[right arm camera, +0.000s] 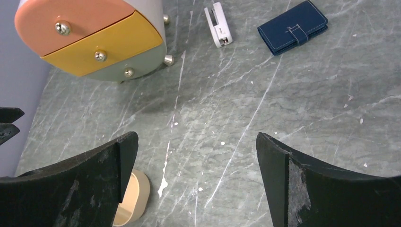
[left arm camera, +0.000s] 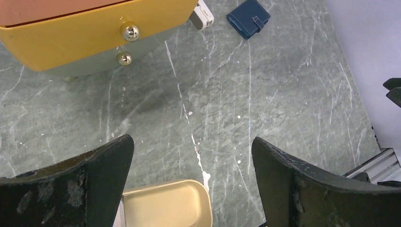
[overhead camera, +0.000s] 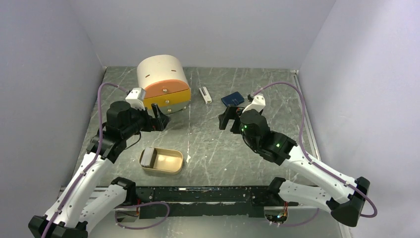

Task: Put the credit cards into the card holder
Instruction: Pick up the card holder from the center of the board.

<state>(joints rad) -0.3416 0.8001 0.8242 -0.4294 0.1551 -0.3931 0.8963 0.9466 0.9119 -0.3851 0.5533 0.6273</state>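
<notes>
The card holder [overhead camera: 232,98] is a navy wallet lying shut on the table at the back right; it also shows in the left wrist view [left arm camera: 248,18] and the right wrist view [right arm camera: 292,27]. The credit cards [overhead camera: 147,157] are a pale grey stack at the left end of an open tan tin [overhead camera: 168,161]; a sliver of them shows in the left wrist view [left arm camera: 119,217]. My left gripper [overhead camera: 161,118] is open and empty above the table behind the tin [left arm camera: 168,205]. My right gripper [overhead camera: 229,120] is open and empty, in front of the wallet.
A rounded drawer unit [overhead camera: 163,82] with orange, yellow and grey-green drawers stands at the back left. A small white bar-shaped object [overhead camera: 205,94] lies between it and the wallet. Grey walls close in the table on three sides.
</notes>
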